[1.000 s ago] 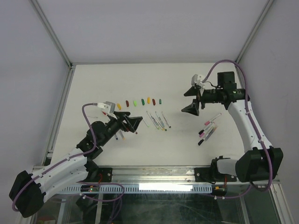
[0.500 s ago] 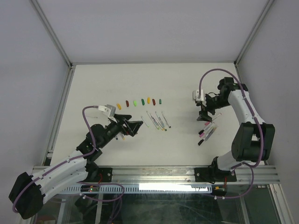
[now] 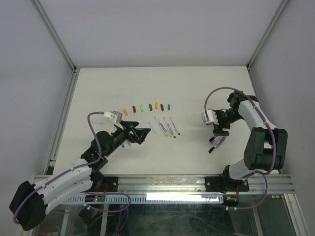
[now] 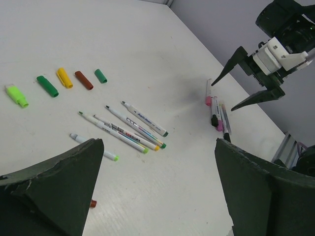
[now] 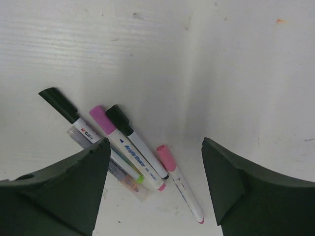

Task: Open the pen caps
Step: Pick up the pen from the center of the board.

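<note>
The right tool (image 3: 218,129) hangs over a small cluster of capped pens (image 5: 140,155). Its jaws are spread wide and hold nothing. The left wrist view shows it above the table (image 3: 98,88), clear of the pens. The pens lie side by side and partly overlapping, framed between its two fingers. The fitted caps (image 5: 102,119) on this cluster are two black and two pink, all at the pens' far ends in the right wrist view.

The left tool (image 3: 138,132) is held well above the near-left part of the table, jaws fully apart and empty. Just ahead of it lies a second group — uncapped pens (image 4: 140,130), slim white barrels side by side with their coloured tips bare. One shorter barrel with a lime tip lies a little apart, nearer the left finger.

Beyond those barrels, not touching them, the loose pen caps (image 3: 150,106) lie in a gently curved row on the table: yellow, maroon, light green, green, yellow-orange, maroon, green. They are spaced apart from one another and well apart from the capped cluster under the right tool.
</note>
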`<state>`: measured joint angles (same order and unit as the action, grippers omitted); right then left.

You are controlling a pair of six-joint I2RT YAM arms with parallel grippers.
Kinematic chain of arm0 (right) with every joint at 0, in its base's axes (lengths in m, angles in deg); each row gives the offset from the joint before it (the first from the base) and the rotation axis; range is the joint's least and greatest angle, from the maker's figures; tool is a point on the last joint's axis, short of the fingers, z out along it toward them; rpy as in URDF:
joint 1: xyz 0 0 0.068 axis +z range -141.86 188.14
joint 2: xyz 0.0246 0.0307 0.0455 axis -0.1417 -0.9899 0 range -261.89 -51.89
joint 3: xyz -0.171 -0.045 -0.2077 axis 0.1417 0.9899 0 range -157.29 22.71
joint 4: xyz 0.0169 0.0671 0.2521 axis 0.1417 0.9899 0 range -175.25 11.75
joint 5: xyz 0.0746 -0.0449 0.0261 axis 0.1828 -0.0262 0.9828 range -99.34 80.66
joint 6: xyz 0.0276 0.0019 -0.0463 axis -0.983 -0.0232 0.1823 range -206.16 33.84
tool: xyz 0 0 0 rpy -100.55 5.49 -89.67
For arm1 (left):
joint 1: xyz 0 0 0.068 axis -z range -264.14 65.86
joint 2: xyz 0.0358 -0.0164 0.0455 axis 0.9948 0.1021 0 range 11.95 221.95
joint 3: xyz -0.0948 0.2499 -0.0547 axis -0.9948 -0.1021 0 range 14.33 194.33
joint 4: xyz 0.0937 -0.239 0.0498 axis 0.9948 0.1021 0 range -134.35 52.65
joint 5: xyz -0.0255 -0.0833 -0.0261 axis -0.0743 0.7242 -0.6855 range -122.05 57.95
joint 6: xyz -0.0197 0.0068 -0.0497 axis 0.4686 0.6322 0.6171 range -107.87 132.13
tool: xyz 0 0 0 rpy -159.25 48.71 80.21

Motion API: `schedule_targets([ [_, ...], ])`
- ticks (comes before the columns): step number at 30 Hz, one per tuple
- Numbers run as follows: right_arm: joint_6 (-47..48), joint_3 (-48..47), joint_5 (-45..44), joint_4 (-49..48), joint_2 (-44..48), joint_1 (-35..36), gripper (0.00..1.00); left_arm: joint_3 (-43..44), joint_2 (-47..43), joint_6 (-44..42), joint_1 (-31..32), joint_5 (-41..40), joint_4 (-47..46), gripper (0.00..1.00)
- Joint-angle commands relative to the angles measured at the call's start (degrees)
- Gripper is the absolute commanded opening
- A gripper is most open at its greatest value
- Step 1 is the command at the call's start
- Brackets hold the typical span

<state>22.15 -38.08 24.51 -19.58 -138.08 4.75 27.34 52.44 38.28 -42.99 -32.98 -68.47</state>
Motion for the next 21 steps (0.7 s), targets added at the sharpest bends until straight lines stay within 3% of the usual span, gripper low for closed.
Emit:
schedule_targets([
  [1, 3.56, 0.79, -3.14, -1.44, 0.88, -0.17, 0.75, -0.95, -0.85, -0.07, -0.63, 1.00, -3.80, 0.99],
  [13, -0.05, -1.93, -10.04, -7.73, -3.64, -2.52, 0.53, -1.30, -1.68, 0.32, -0.65, 0.86, -3.36, 0.99],
  [21, 0.21, -3.69, -14.06, -11.36, -7.48, -4.76, 0.47, -1.54, -1.99, 0.28, -0.63, 0.51, -3.15, 0.99],
])
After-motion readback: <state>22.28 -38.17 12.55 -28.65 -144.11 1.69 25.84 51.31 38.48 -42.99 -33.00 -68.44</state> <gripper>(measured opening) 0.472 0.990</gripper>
